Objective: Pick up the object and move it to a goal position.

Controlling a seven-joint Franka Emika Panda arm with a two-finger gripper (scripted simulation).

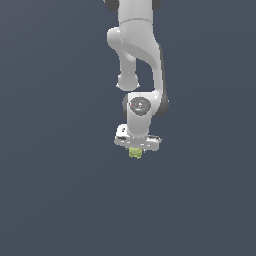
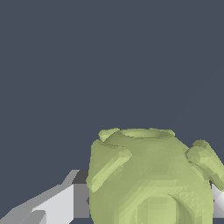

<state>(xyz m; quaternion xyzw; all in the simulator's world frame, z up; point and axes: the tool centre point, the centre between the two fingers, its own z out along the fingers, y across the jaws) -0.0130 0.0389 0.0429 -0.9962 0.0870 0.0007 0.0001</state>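
Observation:
The object (image 1: 135, 152) is a small yellow-green knobbly lump directly under the white hand of the arm in the exterior view. My gripper (image 1: 135, 149) points straight down over it, and the hand's body hides the fingers there. In the wrist view the object (image 2: 153, 175) fills the space between the two fingers (image 2: 59, 205), which press against it on either side, so my gripper (image 2: 148, 201) is shut on the object. Its underside is hidden.
The white arm (image 1: 137, 55) reaches in from the top of the exterior view. Everywhere else is a plain dark blue-grey surface (image 1: 55, 190) with no other objects, edges or markers in sight.

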